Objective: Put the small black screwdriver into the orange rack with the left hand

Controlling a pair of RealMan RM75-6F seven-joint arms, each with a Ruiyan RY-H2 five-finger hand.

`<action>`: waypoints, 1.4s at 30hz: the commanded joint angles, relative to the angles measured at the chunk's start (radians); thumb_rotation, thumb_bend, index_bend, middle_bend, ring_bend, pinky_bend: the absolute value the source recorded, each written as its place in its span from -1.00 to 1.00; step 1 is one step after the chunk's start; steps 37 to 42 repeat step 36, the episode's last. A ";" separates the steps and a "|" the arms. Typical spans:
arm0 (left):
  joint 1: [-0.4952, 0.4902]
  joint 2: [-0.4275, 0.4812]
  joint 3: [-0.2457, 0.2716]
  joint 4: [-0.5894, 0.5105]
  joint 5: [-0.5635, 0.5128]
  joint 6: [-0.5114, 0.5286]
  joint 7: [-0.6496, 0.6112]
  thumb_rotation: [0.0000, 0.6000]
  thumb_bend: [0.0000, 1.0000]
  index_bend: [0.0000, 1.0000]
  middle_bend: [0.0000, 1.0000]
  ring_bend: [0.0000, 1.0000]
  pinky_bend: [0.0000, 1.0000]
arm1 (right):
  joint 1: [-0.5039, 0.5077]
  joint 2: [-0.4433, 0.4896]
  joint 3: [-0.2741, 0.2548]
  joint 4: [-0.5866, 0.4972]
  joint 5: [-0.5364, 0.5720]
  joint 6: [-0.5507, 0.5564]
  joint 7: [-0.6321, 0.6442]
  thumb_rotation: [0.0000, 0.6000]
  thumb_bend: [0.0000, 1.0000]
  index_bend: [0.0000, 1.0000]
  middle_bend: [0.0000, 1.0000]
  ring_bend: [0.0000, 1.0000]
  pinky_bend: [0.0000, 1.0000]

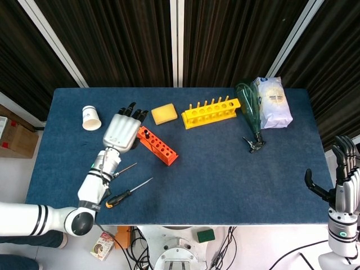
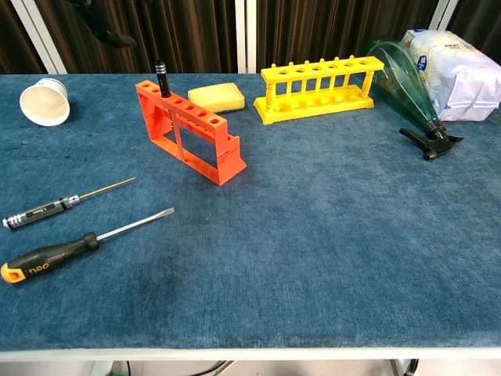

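The small black screwdriver (image 2: 160,77) stands upright in a hole near the far end of the orange rack (image 2: 190,131), upper left of the chest view. The left hand (image 1: 120,130) hovers beside that end, fingers spread, holding nothing. Around the rack: a cup (image 2: 44,103) far left, a sponge (image 2: 216,96) just behind, a yellow rack (image 2: 317,90) to the right, then a spray bottle (image 2: 410,90) and a bag (image 2: 455,72). Two other screwdrivers (image 2: 66,201) lie at lower left. The right hand (image 1: 344,183) waits off the table at lower right, fingers extended and empty.
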 commanded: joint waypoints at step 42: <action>0.883 0.050 0.365 0.707 0.934 0.331 -0.919 0.34 -0.93 -0.80 -0.95 -1.00 -0.69 | -0.137 0.279 -0.203 -0.318 0.269 -0.548 -0.595 1.00 -0.30 -1.00 -1.00 -1.00 -1.00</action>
